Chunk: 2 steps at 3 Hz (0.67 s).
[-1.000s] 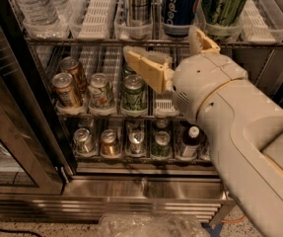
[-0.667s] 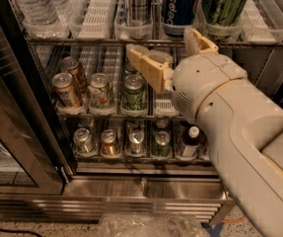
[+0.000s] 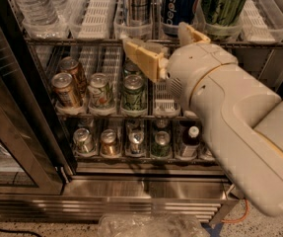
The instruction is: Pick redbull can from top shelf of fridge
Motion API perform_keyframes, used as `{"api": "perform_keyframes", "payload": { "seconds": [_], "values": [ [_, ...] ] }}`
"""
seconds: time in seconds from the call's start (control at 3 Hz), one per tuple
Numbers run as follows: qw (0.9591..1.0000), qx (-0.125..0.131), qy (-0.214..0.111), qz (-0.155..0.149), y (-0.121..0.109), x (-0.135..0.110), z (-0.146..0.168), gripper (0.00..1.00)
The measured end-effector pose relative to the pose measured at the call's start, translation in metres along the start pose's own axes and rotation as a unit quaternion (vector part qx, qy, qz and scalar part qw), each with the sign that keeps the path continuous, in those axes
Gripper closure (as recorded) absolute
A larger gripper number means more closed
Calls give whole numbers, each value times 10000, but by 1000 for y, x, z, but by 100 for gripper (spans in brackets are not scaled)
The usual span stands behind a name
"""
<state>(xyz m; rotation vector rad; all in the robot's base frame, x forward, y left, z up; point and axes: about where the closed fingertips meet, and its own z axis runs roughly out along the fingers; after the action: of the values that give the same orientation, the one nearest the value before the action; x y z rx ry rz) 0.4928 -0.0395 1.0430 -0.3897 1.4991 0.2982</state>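
The redbull can (image 3: 138, 1), slim and silver with dark checks, stands in a clear lane bin on the top shelf (image 3: 82, 41) of the fridge (image 3: 131, 191); its top is cut off by the frame. My gripper (image 3: 157, 37) is open, just in front of and slightly below the shelf's front edge. Its left finger (image 3: 142, 58) hangs under the redbull can's lane. The right finger (image 3: 193, 33) sits below the dark blue Pepsi can (image 3: 179, 6). Nothing is between the fingers. My cream arm (image 3: 229, 112) fills the right side.
On the top shelf a wide green can (image 3: 225, 4) stands right of the Pepsi, water bottles (image 3: 32, 6) at far left. The middle rack holds several cans (image 3: 101, 90), the lower rack cans and small bottles (image 3: 136, 142). The open glass door (image 3: 8, 127) is at left, crumpled plastic (image 3: 151, 226) on the floor.
My gripper has moved level a little toward the top shelf's front edge, fingers still spread. The cans have not moved.
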Motion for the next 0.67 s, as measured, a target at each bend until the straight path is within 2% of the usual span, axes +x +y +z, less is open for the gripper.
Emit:
{"api": "perform_keyframes", "payload": {
  "seconds": [0.67],
  "values": [
    [9998,-87,-173,-79,-11,-17,15,25]
  ]
}}
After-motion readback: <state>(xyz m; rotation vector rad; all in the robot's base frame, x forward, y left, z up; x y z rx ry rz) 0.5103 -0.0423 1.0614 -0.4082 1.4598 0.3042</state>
